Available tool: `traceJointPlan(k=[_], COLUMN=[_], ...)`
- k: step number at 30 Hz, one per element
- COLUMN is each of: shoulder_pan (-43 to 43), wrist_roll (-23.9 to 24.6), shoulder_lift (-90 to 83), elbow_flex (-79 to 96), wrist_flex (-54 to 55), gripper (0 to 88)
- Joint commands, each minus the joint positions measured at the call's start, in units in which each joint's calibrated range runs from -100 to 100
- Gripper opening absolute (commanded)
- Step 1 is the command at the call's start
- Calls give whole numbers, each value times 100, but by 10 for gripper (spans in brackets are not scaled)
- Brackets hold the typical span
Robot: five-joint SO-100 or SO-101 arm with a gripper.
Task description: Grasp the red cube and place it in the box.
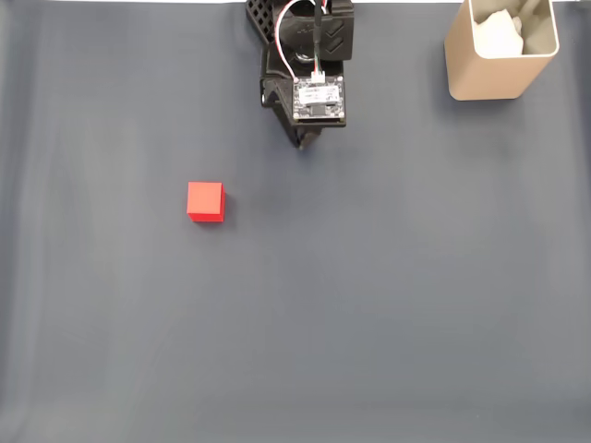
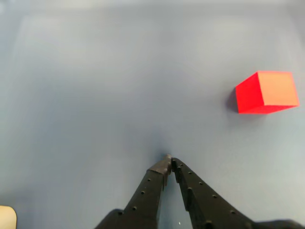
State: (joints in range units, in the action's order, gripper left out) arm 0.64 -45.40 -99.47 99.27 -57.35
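The red cube lies on the dark grey mat, left of centre in the fixed view. In the wrist view the red cube sits at the right edge, well apart from the fingers. My gripper is shut, its two black fingertips touching with nothing between them. In the fixed view the arm stands at the top centre with the gripper pointing down the mat, up and to the right of the cube. The box, beige with white paper inside, stands in the top right corner.
The grey mat covers the whole table and is bare apart from these things. A pale corner of the box shows at the bottom left of the wrist view.
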Motion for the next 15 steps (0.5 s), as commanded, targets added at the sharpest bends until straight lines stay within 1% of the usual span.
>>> traceJointPlan(k=[1,7,15], shoulder_pan=[-11,4,-4], wrist_roll=[59,147,210], shoulder_lift=[-45,120,1072], elbow_flex=[-46,-565,-1723], wrist_flex=[462,626,709], gripper=[3,2,2])
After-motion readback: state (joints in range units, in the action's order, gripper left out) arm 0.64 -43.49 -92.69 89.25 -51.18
